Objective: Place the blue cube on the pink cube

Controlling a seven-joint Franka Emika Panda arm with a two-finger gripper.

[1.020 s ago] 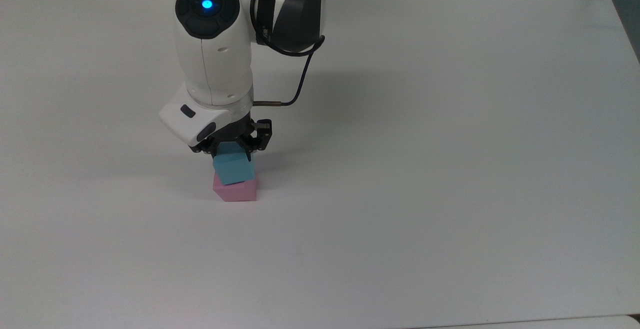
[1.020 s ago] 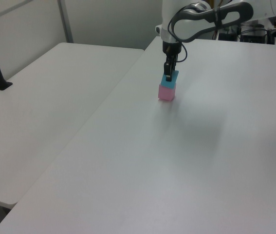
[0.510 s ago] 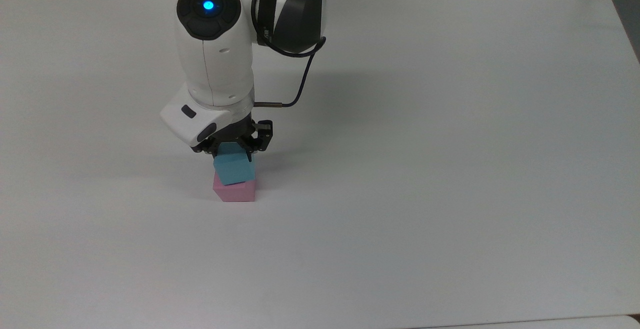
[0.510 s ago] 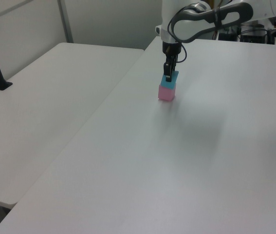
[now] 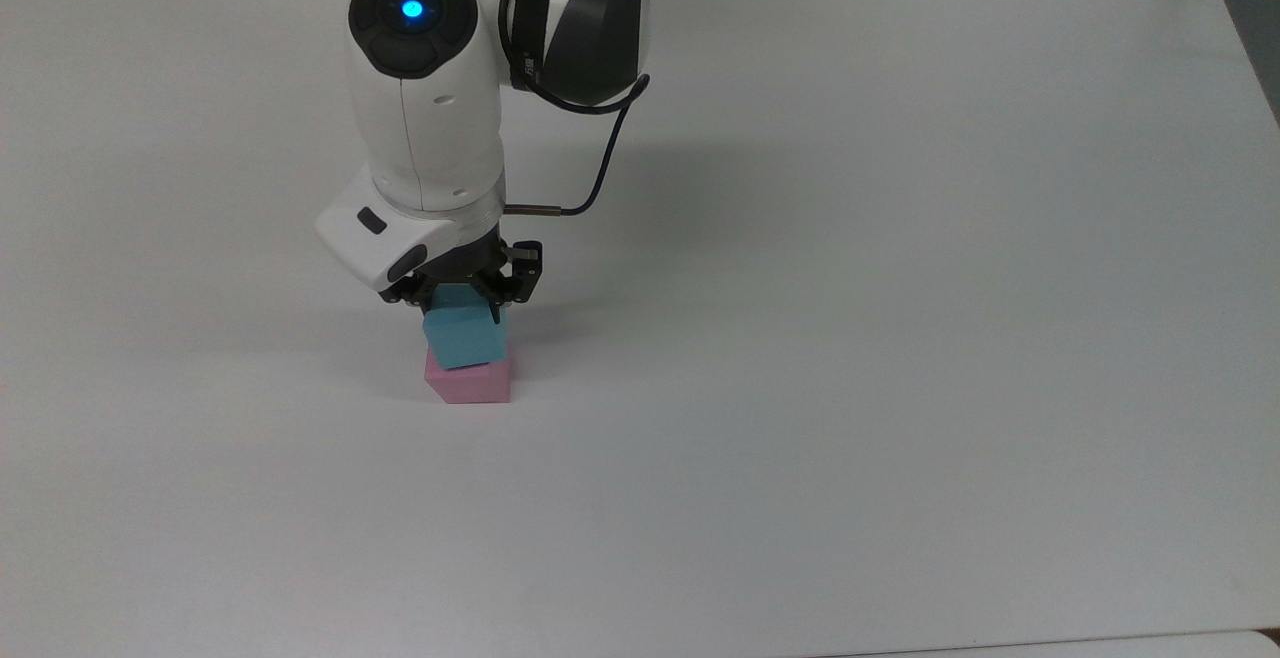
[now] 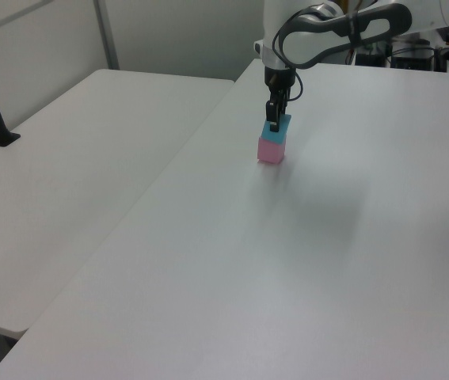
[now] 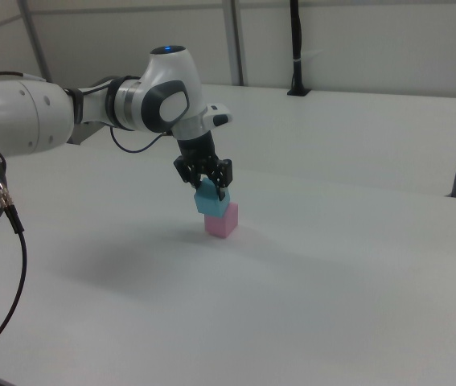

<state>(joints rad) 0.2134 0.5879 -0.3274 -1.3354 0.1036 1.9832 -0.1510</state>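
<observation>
Table (image 5: 900, 338): blue cube (image 5: 465, 338) atop pink cube (image 5: 470, 385), pincer (image 7: 209, 190) astride.

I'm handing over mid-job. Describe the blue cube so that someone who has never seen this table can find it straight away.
Start at the big white table and follow the white robot arm down to its gripper. The blue cube sits right below it, between the black fingers and on top of the pink cube. It is the upper of the two, sky blue, and turned slightly askew to the pink one.
</observation>
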